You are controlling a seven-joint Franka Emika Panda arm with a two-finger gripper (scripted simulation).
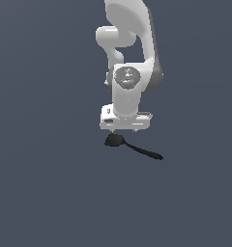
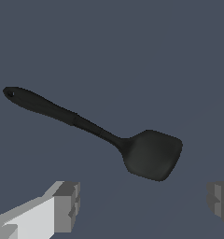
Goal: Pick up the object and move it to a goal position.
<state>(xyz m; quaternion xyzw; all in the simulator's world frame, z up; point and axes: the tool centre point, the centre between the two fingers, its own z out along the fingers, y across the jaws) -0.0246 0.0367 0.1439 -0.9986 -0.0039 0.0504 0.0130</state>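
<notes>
- Currently the approach step is judged to be in hand: the gripper [image 1: 125, 129] hangs just above the object [image 1: 132, 146], and no contact between the two can be made out in either view.
- Pincer state: spread wide. In the wrist view the two fingertips [image 2: 67, 205] are seen far apart at opposite edges of the picture, with nothing held between them.
- Object location: it is seen lying flat on the plain dark surface [image 1: 45, 183], directly below the hand. In the exterior view the rounded head sits under the gripper and the handle runs off toward the exterior view's right and toward the camera.
- In the wrist view the head is seen ahead of the line between the fingertips, not yet between them; the handle extends diagonally away from it.
- Next move, as a judgement: the hand would need a small shift so that a narrow part of the object, probably the neck or handle, lies between the fingers, with the wrist turned so the fingers close across the handle, not along it. A descent and a closing would follow. No goal marker is visible in either picture, so the carry direction cannot be told.
- Object appearance: all black, matte, a broad rounded head somewhat squared at its end, a thin neck, a long tapering handle with a small hole at its far tip.
- Handling estimate: light and thin; a grip on the wide head may slip or tip it.
</notes>
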